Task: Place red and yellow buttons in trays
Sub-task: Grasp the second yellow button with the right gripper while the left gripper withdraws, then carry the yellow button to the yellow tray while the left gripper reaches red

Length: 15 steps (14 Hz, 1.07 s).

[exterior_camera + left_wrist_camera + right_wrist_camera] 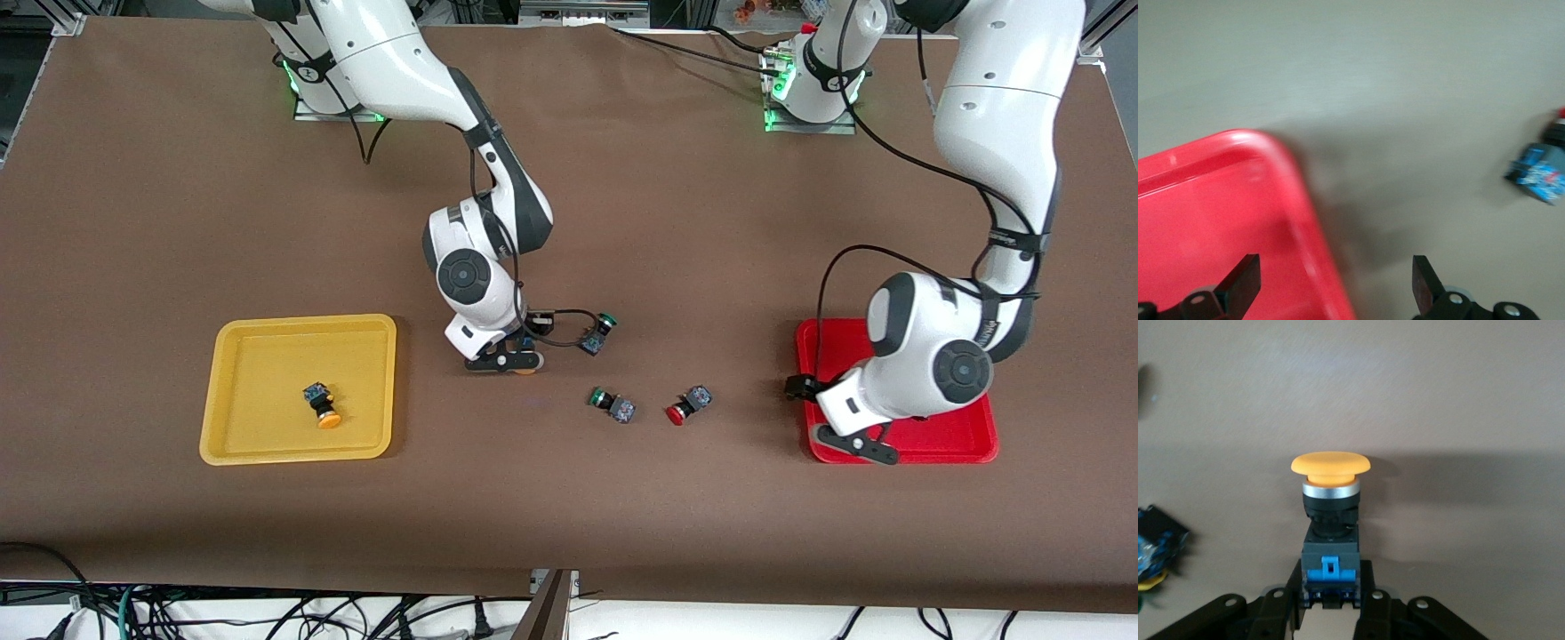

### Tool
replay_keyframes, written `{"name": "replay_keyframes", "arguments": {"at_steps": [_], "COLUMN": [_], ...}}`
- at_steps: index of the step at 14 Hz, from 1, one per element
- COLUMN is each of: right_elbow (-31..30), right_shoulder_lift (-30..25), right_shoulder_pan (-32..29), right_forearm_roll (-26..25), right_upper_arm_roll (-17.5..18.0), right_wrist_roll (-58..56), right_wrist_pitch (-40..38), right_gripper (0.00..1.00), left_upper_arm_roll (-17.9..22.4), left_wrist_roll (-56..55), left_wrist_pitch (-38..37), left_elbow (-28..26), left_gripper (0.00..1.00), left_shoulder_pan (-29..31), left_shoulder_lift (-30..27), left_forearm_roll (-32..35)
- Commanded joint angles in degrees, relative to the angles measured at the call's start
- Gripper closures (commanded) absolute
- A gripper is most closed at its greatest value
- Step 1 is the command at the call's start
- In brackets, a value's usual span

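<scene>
We find the right gripper (1330, 603) pinching a yellow button (1330, 520) by its block body, cap pointing away, near the tabletop (622, 222) middle, so the yellow tray (222, 391) lies toward the right arm's end; the left gripper (1331, 283) hangs spread over the red tray (1218, 220) rim.

- The brown counter (622, 178) is lit evenly and brightly from overhead in the front view; only short, soft shadows are cast beside the yellow tray (222, 391) and under the arms.
- Green glow is seen at both arm bases.
- The left wrist view is smeared by motion blur: the red tray (1218, 200) rim and a button body (1538, 175) are rendered soft.
- A pale glare streak is carried on that rim.
- In the right wrist view, the orange-capped button (1330, 468) is sharp, and a broad soft shadow is thrown beside it.
</scene>
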Motion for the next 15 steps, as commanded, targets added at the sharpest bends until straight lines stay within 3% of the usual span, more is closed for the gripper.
{"name": "replay_keyframes", "arguments": {"at_steps": [1,3,6,9,11,13,15], "right_elbow": [0.1,1.16,-0.42,-1.12,-2.09,-2.79,-3.32], "right_shoulder_lift": [-2.59,-3.12,-2.95,-2.51,-2.16,-1.81,-1.81], "right_shoulder_pan": [-1.49,-3.42,-4.74,-9.13,-11.06,-11.77,-11.87], "right_forearm_roll": [0.2,-0.23,-0.23,-0.32,0.47,2.48,3.54], "right_upper_arm_roll": [-5.68,-10.87,-17.73,-17.93,-17.66,-15.73,-15.64], "right_wrist_roll": [-7.48,-16.95,-31.99,-35.98,-35.99,-35.2,-34.93], "right_wrist_pitch": [-8.15,-14.15,-16.89,-16.9,-16.9,-16.9,-16.9], "right_gripper": [1.0,1.0,1.0,1.0,1.0,0.87,0.85], "left_upper_arm_roll": [0.62,0.71,0.88,0.62,0.71,0.71,0.71], "left_wrist_roll": [1.22,1.21,1.39,1.3,1.13,1.3,1.22], "left_wrist_pitch": [2.25,2.7,6.56,11.12,13.24,14.56,17.1], "left_elbow": [0.33,0.33,0.15,0.15,0.24,0.24,-0.02], "left_gripper": [0.0,0.0,0.0,0.0,0.0,0.0,0.0], "left_shoulder_pan": [-4.98,-7.37,-11.14,-12.03,-14.66,-15.29,-15.29], "left_shoulder_lift": [0.84,1.89,2.51,3.82,5.05,6.29,6.82], "left_forearm_roll": [1.06,0.98,1.5,7.81,8.18,8.09,8.53]}}
